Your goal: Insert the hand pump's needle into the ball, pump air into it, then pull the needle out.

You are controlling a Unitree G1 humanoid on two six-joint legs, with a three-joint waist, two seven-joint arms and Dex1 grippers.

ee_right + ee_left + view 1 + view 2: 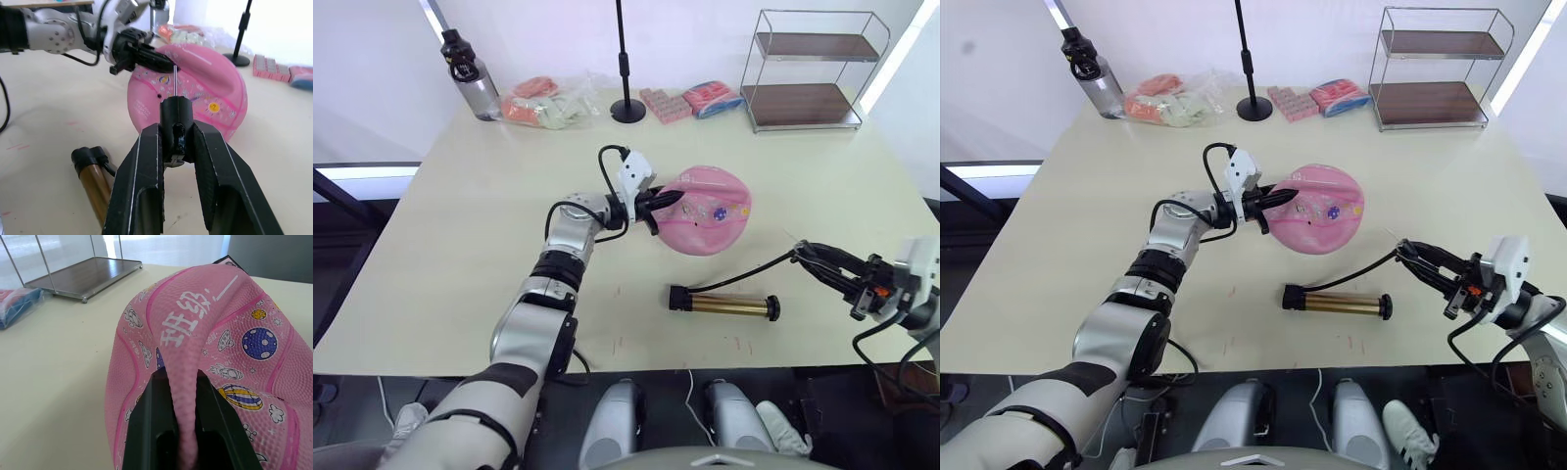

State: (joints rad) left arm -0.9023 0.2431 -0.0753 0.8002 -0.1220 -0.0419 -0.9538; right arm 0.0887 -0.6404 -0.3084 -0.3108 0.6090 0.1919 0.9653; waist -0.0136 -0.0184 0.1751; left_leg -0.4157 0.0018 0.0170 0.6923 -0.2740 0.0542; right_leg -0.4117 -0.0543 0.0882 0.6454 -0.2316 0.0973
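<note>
We see the ball (707,211), pink and flattish, lying on the table (460,245) just in front of the tall black stand (626,69). Our left gripper (668,201) reaches it from the side away from the wire shelf (808,73), and its two black fingers (151,431) are pinched together on a raised fold of the ball's skin; in the left wrist view the pink ridge runs up between them.

The hand pump (724,303) lies flat on the table on the near side of the ball, well apart from it, its bronze cylinder crosswise and its black T-handle pointing toward our right arm. Its thin black hose (754,269) curves away to our right gripper (1408,253), which hovers off to the pump's right. That gripper's jaws are clamped on the black needle fitting (176,122) at the hose end. In the right wrist view the thin needle (174,81) points at the ball; we cannot tell whether its tip touches the surface
</note>
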